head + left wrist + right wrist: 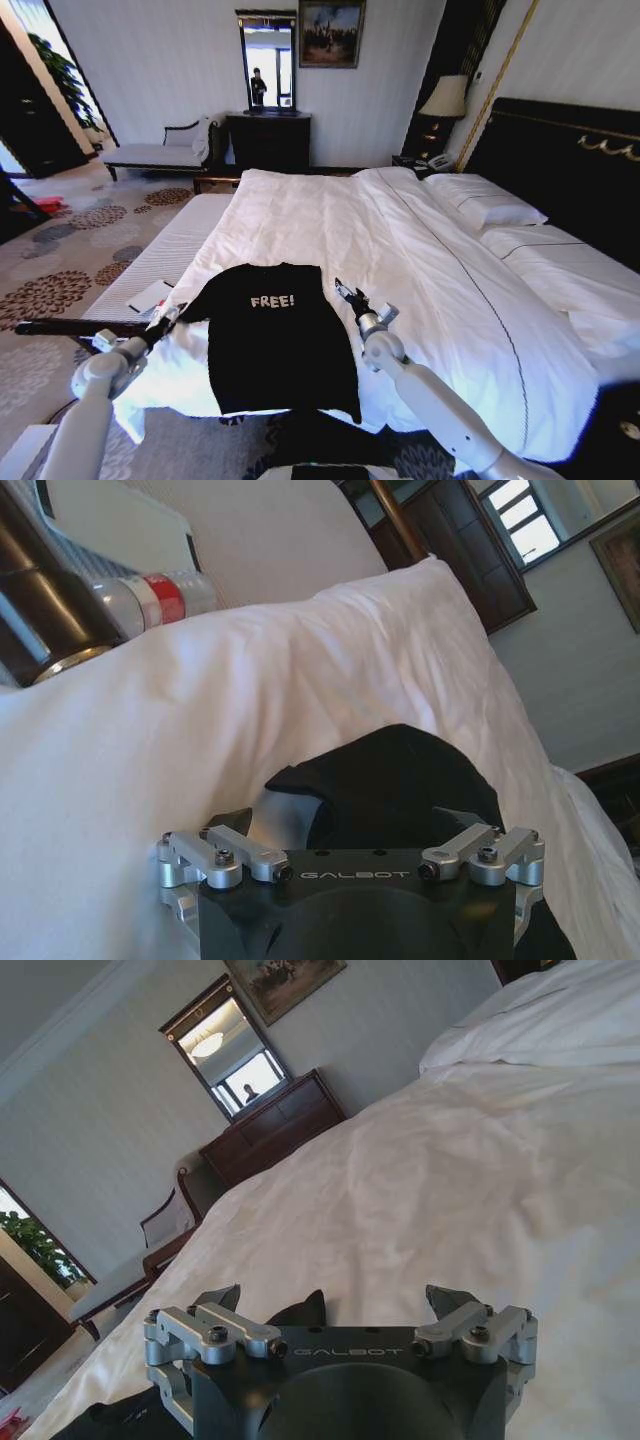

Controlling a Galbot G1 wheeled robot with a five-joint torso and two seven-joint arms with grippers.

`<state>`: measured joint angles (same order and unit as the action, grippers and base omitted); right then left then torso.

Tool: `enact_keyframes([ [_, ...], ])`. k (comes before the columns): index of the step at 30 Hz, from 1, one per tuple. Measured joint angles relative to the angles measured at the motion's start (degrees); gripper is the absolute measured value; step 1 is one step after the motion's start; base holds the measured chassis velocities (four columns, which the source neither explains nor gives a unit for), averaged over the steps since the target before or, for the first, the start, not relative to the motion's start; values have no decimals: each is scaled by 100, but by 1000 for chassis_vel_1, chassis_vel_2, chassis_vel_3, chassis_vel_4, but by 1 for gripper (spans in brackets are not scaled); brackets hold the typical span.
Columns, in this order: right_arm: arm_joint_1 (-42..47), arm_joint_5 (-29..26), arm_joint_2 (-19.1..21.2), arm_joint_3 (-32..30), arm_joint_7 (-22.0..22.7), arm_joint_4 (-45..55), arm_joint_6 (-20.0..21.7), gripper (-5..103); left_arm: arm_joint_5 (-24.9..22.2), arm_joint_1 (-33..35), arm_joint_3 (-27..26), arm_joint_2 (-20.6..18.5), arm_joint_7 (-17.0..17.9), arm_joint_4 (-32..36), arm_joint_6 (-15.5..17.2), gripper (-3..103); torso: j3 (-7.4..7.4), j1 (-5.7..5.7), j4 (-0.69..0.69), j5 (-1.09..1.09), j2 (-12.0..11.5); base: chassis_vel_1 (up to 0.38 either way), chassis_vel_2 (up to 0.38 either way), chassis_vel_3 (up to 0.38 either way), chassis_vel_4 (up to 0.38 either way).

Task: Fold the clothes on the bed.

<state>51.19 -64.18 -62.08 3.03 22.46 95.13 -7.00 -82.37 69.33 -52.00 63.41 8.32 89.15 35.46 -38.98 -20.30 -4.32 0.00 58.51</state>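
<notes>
- The black T-shirt [278,340] with white "FREE!" on the chest lies flat near the foot end of the bed [420,250], hem hanging a bit over the edge closest to the robot.
- The left claw [168,318] sits right at the shirt's sleeve on its own side. In the left wrist view its fingers [228,825] are spread apart with dark bunched sleeve fabric between them, not clamped on it as far as I can see.
- The right claw [345,293] is just beside the shirt's other shoulder, over the duvet [400,260]. The right wrist view shows its fingertips [222,1297] wide apart, with a small peak of black cloth poking up just inside one of them and plain white cover past the other.
- So the shirt sits between the two claws, one on each sleeve side.
- Surface: smooth white duvet with a thin dark piping line running lengthwise, soft wrinkles, pillows [490,205] well beyond the right claw, up by the dark headboard [565,160] with gold trim.
- Room: beyond the claws and past the far side of the bed there's a dark wooden dresser [268,140] with a mirror [268,60] and a framed painting [330,32] next to it, against a pale wall.
- A pale upholstered chaise [160,152] stands out past the left claw, and a lamp [445,100] on a nightstand by the headboard.
- A striped bench [165,255] runs along the bed on the left claw's side, with a patterned carpet [60,270] beyond it.
</notes>
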Motion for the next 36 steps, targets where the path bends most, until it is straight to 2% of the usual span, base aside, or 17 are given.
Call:
enact_keyframes([
  [14, -2, 49, -6, 70, 95, -51, 40, 100, 318, -191, 171, 86, -149, -65, -236, 100, 0, -1, -1, 0, 0, 0, 0, 0, 0],
  [15, 7, 49, -4, 70, 100, -51, 40, 100, 371, -212, 185, 91, -163, -82, -284, 103, 0, -1, -1, 0, 0, 0, 0, 0, 0],
  [17, 18, 49, -6, 70, 109, -51, 40, 100, 449, -243, 199, 104, -179, -120, -363, 95, 0, 0, -1, 0, 0, 0, 0, 0, 0],
  [20, 23, 51, -11, 70, 111, -68, 40, 100, 484, -256, 198, 118, -202, -137, -397, 95, 0, -1, 0, 0, 0, 0, 0, 0, 0],
  [21, 23, 53, -13, 70, 112, -74, 40, 100, 489, -257, 196, 121, -206, -139, -402, 85, 0, -1, 0, 0, 0, 0, 0, 0, 0],
  [23, 26, 74, -29, 72, 113, -113, 40, 100, 525, -266, 178, 130, -249, -153, -439, 74, 0, 0, 0, 0, 0, 0, 0, 0, 0],
  [25, 27, 85, -36, 73, 113, -125, 40, 100, 538, -268, 177, 130, -263, -161, -453, 74, 0, 0, 0, 0, 0, 0, 0, 0, 0],
  [26, 31, 108, -49, 74, 113, -145, 40, 100, 567, -275, 173, 130, -289, -177, -489, 63, 0, 0, 0, 0, 0, 0, 0, 0, 0],
  [27, 36, 123, -61, 78, 114, -159, 40, 100, 593, -286, 170, 128, -305, -190, -518, 57, 0, 0, 0, 0, 0, 0, 0, 0, 0],
  [29, 40, 131, -68, 81, 116, -164, 40, 100, 611, -292, 167, 127, -312, -194, -533, 57, 0, -1, 0, 0, 0, 0, 0, 0, 0],
  [32, 53, 157, -79, 88, 135, -172, 40, 100, 647, -324, 146, 119, -317, -210, -570, 41, 0, -1, 0, 0, 0, 0, 0, 0, 0],
  [35, 63, 165, -73, 88, 153, -173, 40, 100, 655, -339, 138, 106, -318, -223, -591, 36, 0, 0, 0, 0, 0, 0, 0, 0, 0],
  [36, 68, 168, -68, 87, 164, -173, 40, 100, 658, -348, 136, 95, -318, -234, -606, 30, 0, 0, 0, 0, 0, 0, 0, 0, 0],
])
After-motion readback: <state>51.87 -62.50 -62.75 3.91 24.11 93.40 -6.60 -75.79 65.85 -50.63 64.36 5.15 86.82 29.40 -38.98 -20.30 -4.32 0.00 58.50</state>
